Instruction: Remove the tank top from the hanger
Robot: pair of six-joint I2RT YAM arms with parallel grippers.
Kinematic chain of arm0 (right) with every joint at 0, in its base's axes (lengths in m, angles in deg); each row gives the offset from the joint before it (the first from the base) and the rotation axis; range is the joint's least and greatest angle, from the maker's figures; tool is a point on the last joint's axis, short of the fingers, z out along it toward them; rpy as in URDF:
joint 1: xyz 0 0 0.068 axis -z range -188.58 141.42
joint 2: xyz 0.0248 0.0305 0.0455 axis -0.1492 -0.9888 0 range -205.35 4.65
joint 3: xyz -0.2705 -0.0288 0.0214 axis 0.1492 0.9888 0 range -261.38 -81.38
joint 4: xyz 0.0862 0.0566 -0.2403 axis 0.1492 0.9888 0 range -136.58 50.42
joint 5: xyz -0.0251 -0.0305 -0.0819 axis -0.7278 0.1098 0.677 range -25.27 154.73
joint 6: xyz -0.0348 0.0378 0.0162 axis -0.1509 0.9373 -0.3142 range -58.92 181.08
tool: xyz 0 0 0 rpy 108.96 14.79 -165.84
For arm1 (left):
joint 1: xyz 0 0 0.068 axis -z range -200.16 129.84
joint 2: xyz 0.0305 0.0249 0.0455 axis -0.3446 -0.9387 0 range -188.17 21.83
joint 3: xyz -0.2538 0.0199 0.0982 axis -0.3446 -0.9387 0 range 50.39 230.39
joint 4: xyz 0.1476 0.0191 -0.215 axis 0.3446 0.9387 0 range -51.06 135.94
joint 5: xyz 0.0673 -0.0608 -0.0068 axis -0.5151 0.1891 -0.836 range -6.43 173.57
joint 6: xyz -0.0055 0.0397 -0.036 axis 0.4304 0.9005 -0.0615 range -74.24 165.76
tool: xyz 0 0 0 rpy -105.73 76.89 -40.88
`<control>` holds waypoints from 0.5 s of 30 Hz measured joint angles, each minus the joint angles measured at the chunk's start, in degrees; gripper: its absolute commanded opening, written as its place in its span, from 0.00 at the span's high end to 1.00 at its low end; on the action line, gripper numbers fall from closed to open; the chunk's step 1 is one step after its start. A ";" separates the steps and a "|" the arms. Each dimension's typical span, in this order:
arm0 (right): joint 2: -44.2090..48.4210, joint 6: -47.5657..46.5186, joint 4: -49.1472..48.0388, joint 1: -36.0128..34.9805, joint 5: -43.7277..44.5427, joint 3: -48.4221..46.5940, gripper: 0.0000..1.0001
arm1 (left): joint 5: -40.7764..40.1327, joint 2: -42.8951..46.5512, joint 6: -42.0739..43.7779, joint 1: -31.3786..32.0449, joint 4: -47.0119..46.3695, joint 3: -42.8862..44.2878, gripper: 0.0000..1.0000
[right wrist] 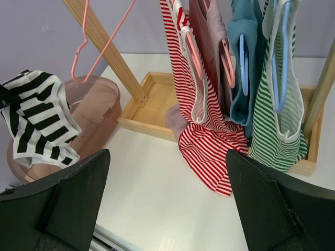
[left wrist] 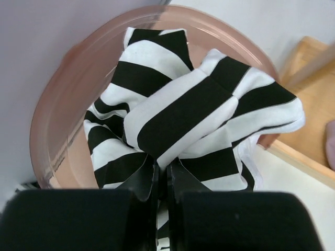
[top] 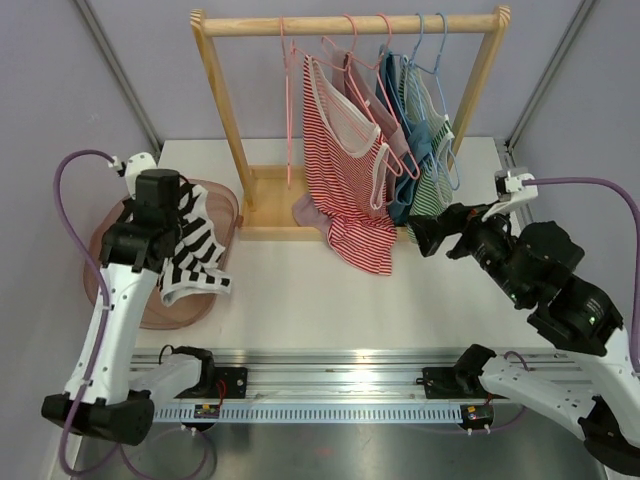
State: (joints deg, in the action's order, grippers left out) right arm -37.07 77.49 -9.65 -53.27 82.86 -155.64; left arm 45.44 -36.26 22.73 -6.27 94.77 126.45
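Left pincer (left wrist: 161, 180) grips the striped tank top (left wrist: 199, 110) over the basin (left wrist: 52, 120); right pincer (right wrist: 167, 201) gapes, apparently empty.

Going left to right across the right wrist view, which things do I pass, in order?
First the black-and-white striped top → wooden rack post → red-striped tank top → blue top → green-striped top. The pink tub, empty hanger and mauve top overlap these, so they are left out.

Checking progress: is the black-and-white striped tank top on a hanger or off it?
Off. The black-and-white striped tank top is bunched in the shut left gripper above the pink tub, away from the wooden rack.
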 measured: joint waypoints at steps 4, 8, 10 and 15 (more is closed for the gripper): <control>-3.43 -0.20 -0.28 0.00 -0.17 -0.55 0.01 | 9.33 -4.11 0.48 -14.75 -1.86 0.00 0.67; -6.71 -0.22 -0.22 0.00 -0.17 -1.66 0.01 | 17.88 -6.73 0.04 -23.63 -3.39 0.00 0.01; -8.41 -0.22 -0.22 0.00 -0.15 -2.43 0.01 | 21.49 -7.04 -0.13 -23.98 -4.00 -0.02 0.01; -12.13 -0.44 -0.28 0.00 0.37 -4.09 0.01 | 28.15 -5.27 0.31 -23.63 -6.21 -0.96 0.01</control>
State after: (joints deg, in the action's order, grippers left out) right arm -49.20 77.05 -9.94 -53.27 83.23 -159.73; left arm 73.59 -41.52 23.04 -29.90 88.57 125.48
